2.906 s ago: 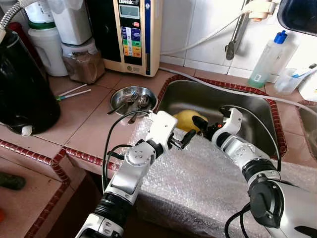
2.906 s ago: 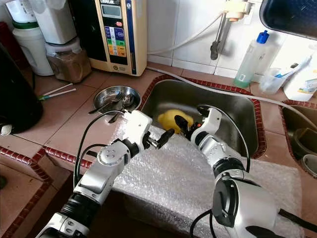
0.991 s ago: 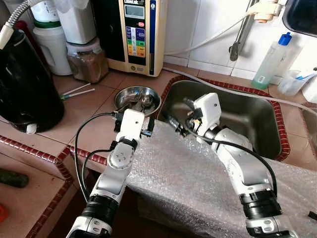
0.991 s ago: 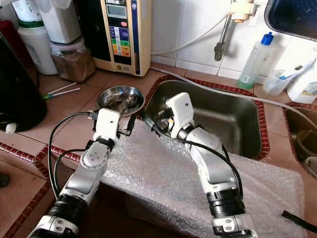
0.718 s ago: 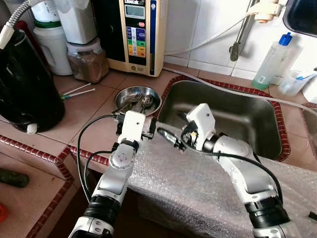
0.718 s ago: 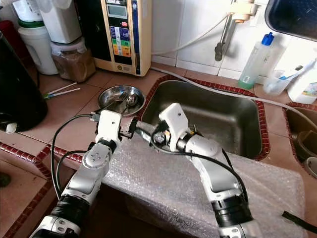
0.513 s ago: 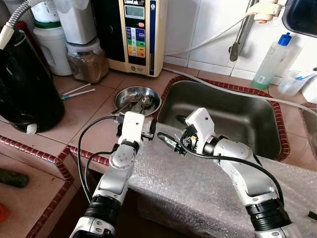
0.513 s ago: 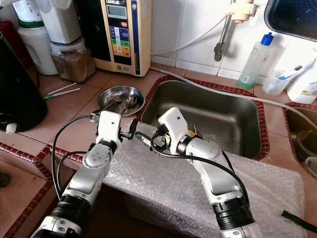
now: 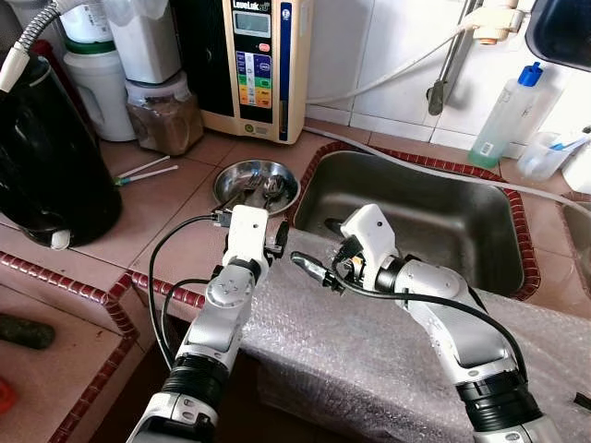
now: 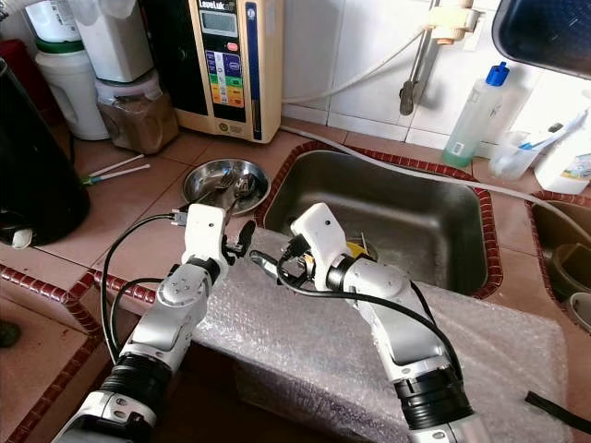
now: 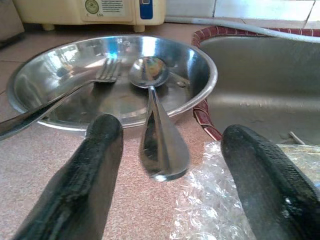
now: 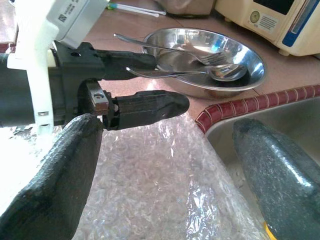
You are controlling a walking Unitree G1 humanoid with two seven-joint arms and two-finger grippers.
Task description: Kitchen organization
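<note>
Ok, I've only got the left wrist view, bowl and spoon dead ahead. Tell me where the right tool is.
Observer: The right tool hangs over the bubble wrap at the near left corner of the sink, pointing toward the left tool.
Operator: Give me its state.
Observer: Open, fingers wide apart, nothing between them.
Operator: Now call out what's left of the bowl.
Observer: Two thin white sticks lie on the counter left of the bowl, with a black kettle further left.
</note>
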